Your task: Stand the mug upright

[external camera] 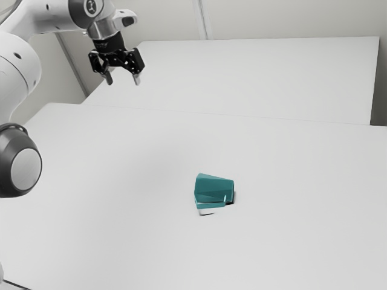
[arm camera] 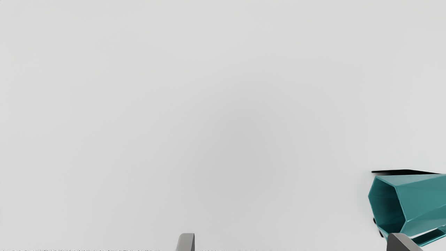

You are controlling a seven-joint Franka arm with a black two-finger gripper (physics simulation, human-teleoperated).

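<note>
A teal faceted mug (external camera: 213,190) lies on its side on the white table, around the middle of the exterior view. In the exterior view my gripper (external camera: 123,80) hangs high above the table at the upper left, well away from the mug, its fingers apart with nothing between them. The wrist view shows the mug (arm camera: 418,202) with its mouth visible and its handle low along one side; part of the mug is cut off by the picture's edge. The gripper (arm camera: 292,242) is open there, one fingertip overlapping the mug's handle side in the picture.
The white table top (external camera: 109,181) spreads under the arm. Behind it is another white surface (external camera: 260,78), with a pale wall beyond. A rounded arm part with a dark ring (external camera: 25,169) stands at the exterior view's left edge.
</note>
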